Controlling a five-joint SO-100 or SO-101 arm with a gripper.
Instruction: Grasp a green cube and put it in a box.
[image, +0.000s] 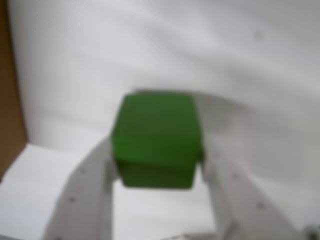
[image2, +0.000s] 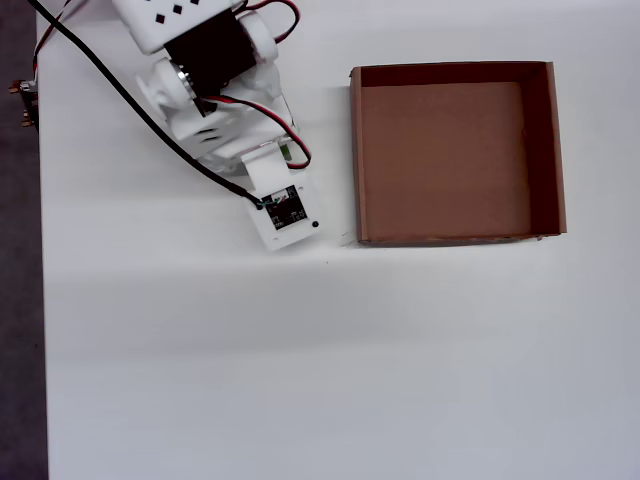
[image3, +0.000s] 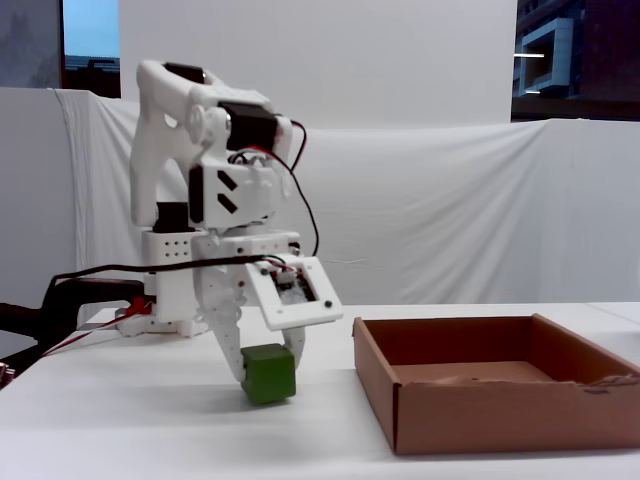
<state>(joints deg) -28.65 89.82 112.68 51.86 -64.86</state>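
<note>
On top of the big white table (image2: 300, 380) sit all the things, and a white cloth (image3: 450, 210) hangs behind it in the fixed view.

Next biggest is the white robot arm (image3: 200, 200). It stands at the left in the fixed view and bends forward and down. Black and red wires (image3: 300, 200) run along it. From overhead, the arm (image2: 215, 90) comes in from the top left corner and covers what is under it.

The box (image2: 540, 150) is brown cardboard, square and shallow, with low walls. It sits to the right of the arm in the overhead view, a little apart from it. Its brown floor shows bare. In the fixed view the box (image3: 480, 410) rests flat on the table at the right. A strip of brown shows at the left edge of the wrist view too.

The claw (image3: 268, 372) points down beside the box. Its two white fingers (image: 87, 200) squeeze the cube from both sides, so the claw is grasping it.

The green cube (image: 157, 140) is the smallest thing. It is stuck between the fingers in the wrist view, which is blurry. In the fixed view the green cube (image3: 268, 374) hangs low, close to the table, left of the box and outside it. I cannot tell if it touches the table.
</note>
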